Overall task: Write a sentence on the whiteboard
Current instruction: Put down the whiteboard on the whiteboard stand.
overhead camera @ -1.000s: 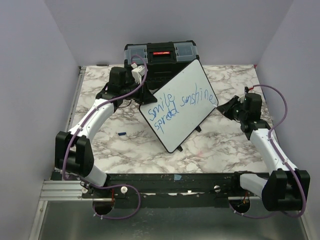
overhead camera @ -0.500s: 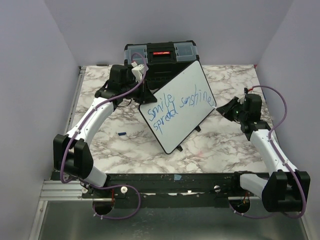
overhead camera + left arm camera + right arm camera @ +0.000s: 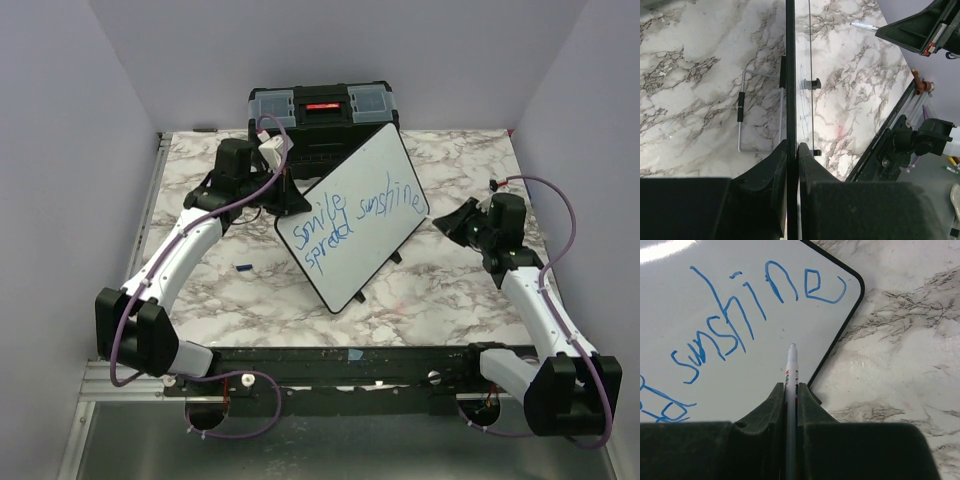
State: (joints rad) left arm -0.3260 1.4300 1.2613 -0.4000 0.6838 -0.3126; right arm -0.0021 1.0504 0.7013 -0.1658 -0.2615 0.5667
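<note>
Well, we see the board (image 3: pixel 365 255) propped at a tilt in the middle of the table (image 3: pixel 440 290), turned askew, with the toolbox (image 3: pixel 322 108) just behind its upper corner. The sentence (image 3: pixel 345 215) runs across its upper half in blue, in two slanted lines: "smile" above, "spread sunshine" below.

The left gripper (image 3: pixel 287 192) is clamped on the board's upper left edge. From its wrist we look down that edge, pinched between both fingers (image 3: pixel 781 160), with a wire stand (image 3: pixel 741 111) behind the board.

The right gripper (image 3: pixel 445 222) sits just off the board's right corner, closed on a marker (image 3: pixel 791 365) that points toward the end of "sunshine". From above, the gripper looks apart from the board; we cannot tell whether the tip touches it.

A small blue piece (image 3: pixel 243 267) lies on the table left of the board.
</note>
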